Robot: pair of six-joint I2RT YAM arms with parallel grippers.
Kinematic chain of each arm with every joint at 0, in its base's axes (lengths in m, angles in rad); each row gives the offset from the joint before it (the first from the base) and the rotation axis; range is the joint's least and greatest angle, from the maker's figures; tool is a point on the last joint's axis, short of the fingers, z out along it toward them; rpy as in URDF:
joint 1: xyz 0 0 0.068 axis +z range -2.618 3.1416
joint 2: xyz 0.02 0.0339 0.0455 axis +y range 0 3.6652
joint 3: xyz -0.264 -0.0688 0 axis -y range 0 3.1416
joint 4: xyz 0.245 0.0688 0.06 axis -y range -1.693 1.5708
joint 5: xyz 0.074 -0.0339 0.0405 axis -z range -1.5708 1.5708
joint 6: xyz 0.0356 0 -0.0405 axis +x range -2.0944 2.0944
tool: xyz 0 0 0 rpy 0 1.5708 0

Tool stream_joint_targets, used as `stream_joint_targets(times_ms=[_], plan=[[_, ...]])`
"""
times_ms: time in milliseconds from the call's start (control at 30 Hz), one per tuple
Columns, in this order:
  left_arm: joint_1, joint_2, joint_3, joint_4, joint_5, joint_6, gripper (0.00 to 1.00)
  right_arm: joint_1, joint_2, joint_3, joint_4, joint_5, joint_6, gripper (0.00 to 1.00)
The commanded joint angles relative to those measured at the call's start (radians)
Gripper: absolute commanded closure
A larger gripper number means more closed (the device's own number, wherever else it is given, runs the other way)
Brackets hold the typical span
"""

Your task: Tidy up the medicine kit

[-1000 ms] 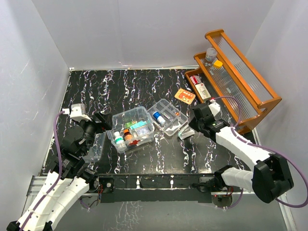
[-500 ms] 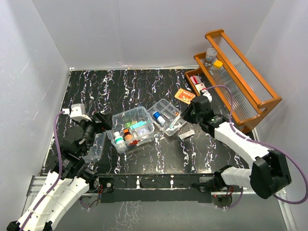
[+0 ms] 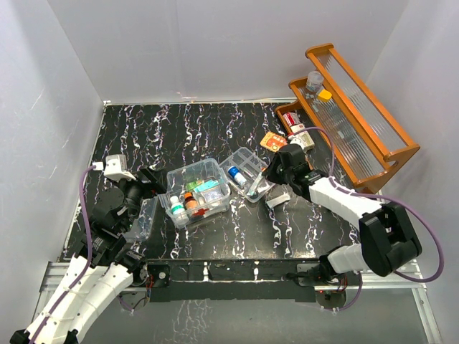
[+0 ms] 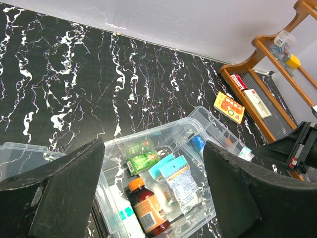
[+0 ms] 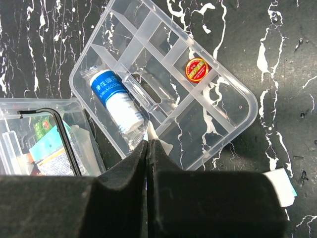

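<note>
Though part-filled, medicine kit (image 3: 199,188): mid-tabletop, lid (image 3: 145,217) off.
Undone: divider tray (image 3: 247,170), orange packet (image 3: 275,142), white packet (image 3: 278,198) outside kit, toward right edge.
Left gripper (image 4: 153,163): spread wide, empty.
Right gripper (image 5: 148,146): pinched closed over tray.

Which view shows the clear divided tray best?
Right wrist: it looks straight down on the divided tray, with dividers, the blue-and-white roll and a round red tin all sharp. Top external shows it small, dividers barely readable. Left wrist catches only part of it, at a low angle.
</note>
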Motion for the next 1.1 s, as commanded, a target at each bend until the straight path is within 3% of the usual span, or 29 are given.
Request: stream_joint_targets(times_ms=[0, 200, 400, 567, 767, 933, 1067], plan=[[0.0, -0.011, 0.005, 0.009, -0.017, 0.006, 0.2, -0.004, 0.024, -0.023, 0.104, -0.005, -0.021, 1.0], [0.0, -0.011, 0.004, 0.009, -0.015, 0.006, 0.2, -0.003, 0.044, -0.036, 0.109, 0.018, -0.019, 0.99], [0.0, -0.011, 0.005, 0.01, -0.011, 0.006, 0.2, -0.003, 0.023, -0.025, 0.083, 0.049, -0.024, 0.76], [0.0, -0.01, 0.005, 0.01, -0.01, 0.008, 0.2, -0.004, -0.033, -0.002, 0.016, 0.099, -0.018, 0.69], [0.0, -0.013, 0.005, 0.011, -0.009, 0.008, 0.2, -0.004, -0.106, 0.022, -0.184, 0.231, 0.061, 0.59], [0.0, -0.022, 0.006, 0.01, -0.009, 0.008, 0.2, -0.005, -0.153, -0.005, -0.337, 0.341, 0.203, 0.59], [0.001, -0.043, 0.007, 0.001, -0.04, 0.003, 0.2, -0.005, -0.175, -0.049, -0.393, 0.335, 0.31, 0.6]])
